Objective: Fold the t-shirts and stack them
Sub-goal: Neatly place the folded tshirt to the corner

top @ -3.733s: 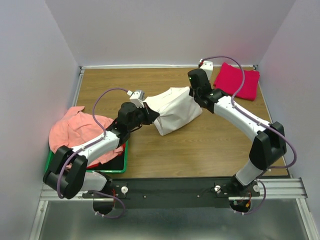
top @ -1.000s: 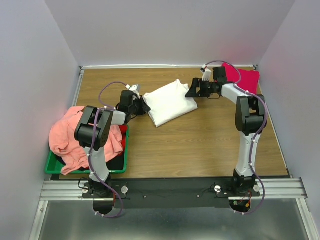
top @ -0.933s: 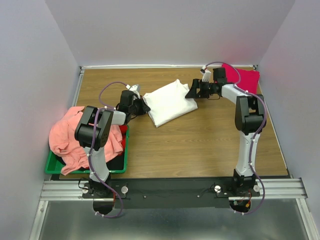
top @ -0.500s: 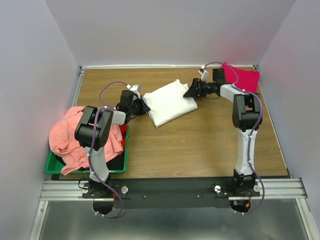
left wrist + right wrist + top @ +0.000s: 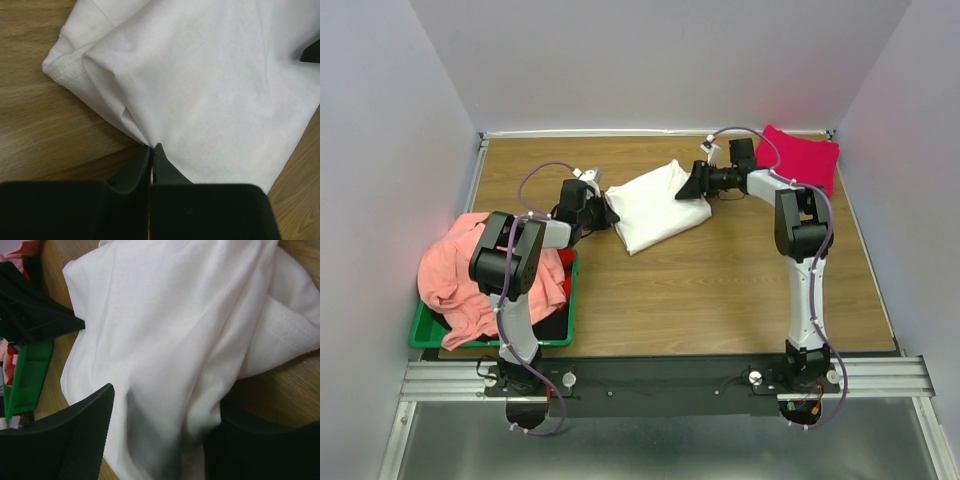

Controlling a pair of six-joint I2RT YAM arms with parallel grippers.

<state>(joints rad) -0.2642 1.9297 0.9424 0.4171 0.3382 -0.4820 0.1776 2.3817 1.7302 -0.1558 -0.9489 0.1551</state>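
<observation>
The white t-shirt lies folded into a rough, slanted rectangle on the far middle of the table, plain side up with soft creases. At its left edge the left gripper has its fingers pressed together and seems to nip a fold of the hem. The right gripper is spread wide, with cloth bunched between its fingers at the right edge. The overhead view shows the folded magenta t-shirt in the far right corner and the pink t-shirt heaped over the green bin.
</observation>
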